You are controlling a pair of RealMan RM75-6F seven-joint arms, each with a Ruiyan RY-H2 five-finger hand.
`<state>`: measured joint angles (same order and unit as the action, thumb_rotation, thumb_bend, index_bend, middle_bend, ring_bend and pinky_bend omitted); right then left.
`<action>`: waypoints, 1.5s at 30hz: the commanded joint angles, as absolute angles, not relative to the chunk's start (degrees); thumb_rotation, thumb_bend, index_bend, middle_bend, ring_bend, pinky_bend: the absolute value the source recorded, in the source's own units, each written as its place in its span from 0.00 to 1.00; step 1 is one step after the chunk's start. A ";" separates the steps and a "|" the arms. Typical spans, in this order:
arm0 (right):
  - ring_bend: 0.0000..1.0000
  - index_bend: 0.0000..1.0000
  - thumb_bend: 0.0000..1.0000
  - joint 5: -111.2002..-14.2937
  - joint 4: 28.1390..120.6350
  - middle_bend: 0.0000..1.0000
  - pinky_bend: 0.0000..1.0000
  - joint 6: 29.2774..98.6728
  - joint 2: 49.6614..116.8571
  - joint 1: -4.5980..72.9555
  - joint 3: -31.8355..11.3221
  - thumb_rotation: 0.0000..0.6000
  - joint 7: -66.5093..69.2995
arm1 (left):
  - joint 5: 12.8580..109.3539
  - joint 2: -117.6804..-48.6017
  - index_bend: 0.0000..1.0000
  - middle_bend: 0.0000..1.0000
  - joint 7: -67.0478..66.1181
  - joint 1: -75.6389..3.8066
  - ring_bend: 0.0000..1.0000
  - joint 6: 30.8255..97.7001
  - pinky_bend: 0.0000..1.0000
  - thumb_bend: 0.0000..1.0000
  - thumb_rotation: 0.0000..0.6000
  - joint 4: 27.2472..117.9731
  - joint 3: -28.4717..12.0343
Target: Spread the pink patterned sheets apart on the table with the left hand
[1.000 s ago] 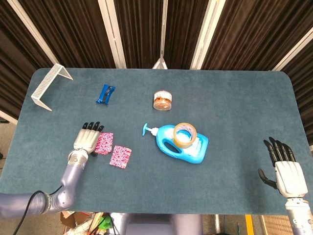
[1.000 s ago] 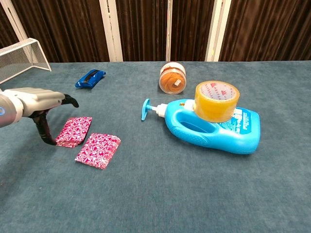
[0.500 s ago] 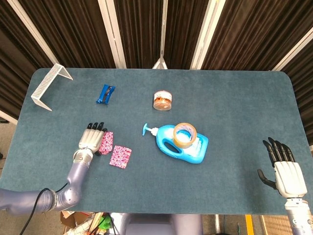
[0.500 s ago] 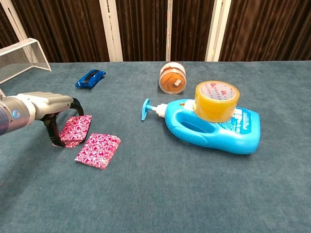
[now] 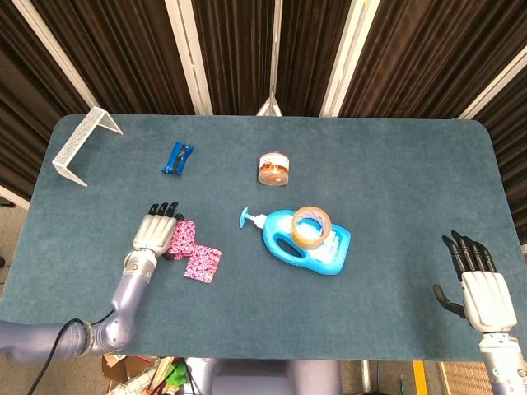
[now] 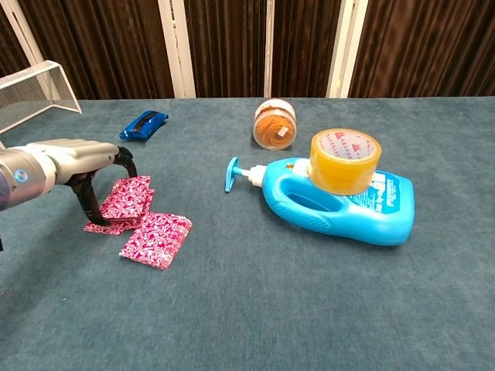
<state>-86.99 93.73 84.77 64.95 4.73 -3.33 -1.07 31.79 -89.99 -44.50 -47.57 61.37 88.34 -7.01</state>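
Note:
Two lots of pink patterned sheets lie at the table's front left. One small stack (image 5: 183, 237) (image 6: 128, 198) is tilted up off the cloth, with a lower sheet (image 6: 101, 226) showing beneath it. My left hand (image 5: 156, 230) (image 6: 76, 164) pinches this stack between thumb and curled fingers, on the stack's left side. A separate flat stack (image 5: 202, 263) (image 6: 157, 238) lies just right and nearer, touching the first. My right hand (image 5: 478, 282) hovers at the table's near right edge with fingers spread and nothing in it; only the head view shows it.
A blue detergent bottle (image 5: 306, 245) (image 6: 340, 202) lies mid-table with a tape roll (image 5: 311, 225) (image 6: 345, 160) on it. Behind stands a jar (image 5: 273, 169) (image 6: 274, 124). A blue clip (image 5: 177, 158) (image 6: 143, 124) and a white wire rack (image 5: 81, 141) (image 6: 35, 89) sit at the far left.
My left hand moved right onto the farther-left stack, closed thumb and fingers on it, and pushed and tilted it rightward against the other stack. The right hand stayed put.

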 commanded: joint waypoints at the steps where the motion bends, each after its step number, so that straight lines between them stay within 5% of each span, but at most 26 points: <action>1: 0.00 0.00 0.36 -87.03 93.67 0.00 0.09 84.79 64.97 4.73 -3.33 1.00 -1.09 | 32.88 -88.52 0.54 0.00 -43.37 -46.93 0.00 61.48 0.00 0.40 1.00 89.86 -6.95; 15: 0.00 0.00 0.36 -87.00 93.91 0.00 0.09 84.82 65.09 4.67 -3.29 1.00 -1.35 | 41.74 -76.20 0.52 0.00 -38.90 -40.32 0.00 63.59 0.00 0.40 1.00 100.11 0.17; 23: 0.00 0.00 0.36 -86.91 94.15 0.00 0.09 84.87 65.13 4.63 -3.31 1.00 -1.75 | 45.98 -75.71 0.49 0.00 -37.22 -37.36 0.00 61.71 0.00 0.40 1.00 99.87 4.98; 26: 0.00 0.00 0.36 -86.77 94.06 0.00 0.09 84.83 65.14 4.65 -3.39 1.00 -1.74 | 47.43 -75.76 0.40 0.00 -37.17 -36.46 0.00 61.81 0.00 0.36 1.00 99.86 6.34; 33: 0.00 0.00 0.36 -87.00 94.04 0.00 0.09 84.86 65.18 4.70 -3.34 1.00 -1.86 | 49.57 -74.70 0.02 0.00 -35.34 -34.56 0.00 62.43 0.00 0.12 1.00 100.07 7.16; 45: 0.00 0.00 0.36 -87.13 93.73 0.00 0.09 84.90 65.15 4.67 -3.25 1.00 -2.29 | 54.41 -68.87 0.00 0.00 -31.08 -31.17 0.00 67.16 0.00 0.09 1.00 106.26 6.50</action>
